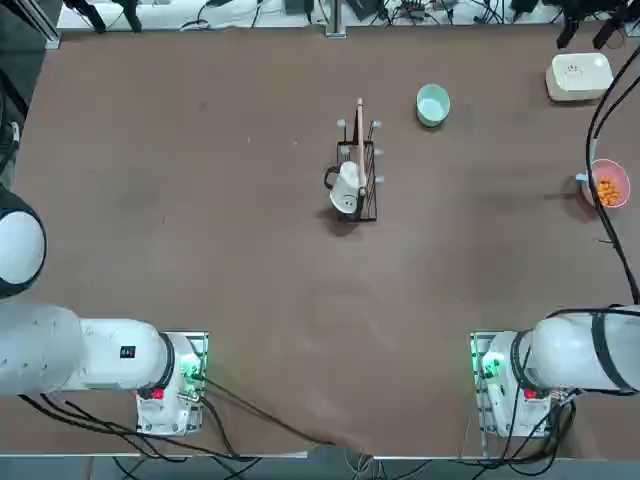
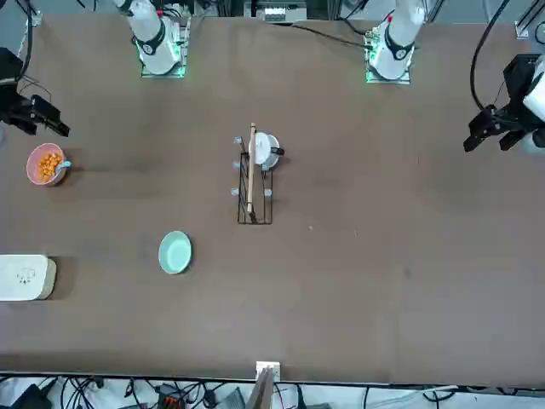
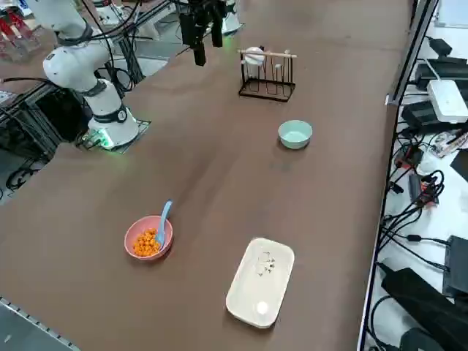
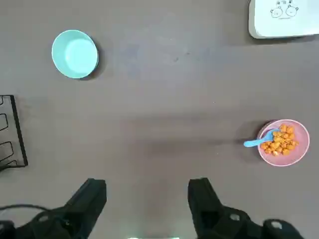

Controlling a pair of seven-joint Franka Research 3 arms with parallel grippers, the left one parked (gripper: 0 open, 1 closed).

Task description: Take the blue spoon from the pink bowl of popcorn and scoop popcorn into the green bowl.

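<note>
Nothing is grasped yet: our right end effector (image 4: 147,199) hangs wide open, well apart from the pink bowl (image 4: 284,142), so next we reach for the blue spoon (image 4: 260,141) handle.

Pink bowl (image 3: 148,238): small, round, upright near the table's right edge, held popcorn (image 3: 147,242), a heap of orange pieces. Blue spoon (image 3: 163,216): handle leaned over the rim. Green bowl (image 3: 295,134): mint, upright, well apart.
</note>
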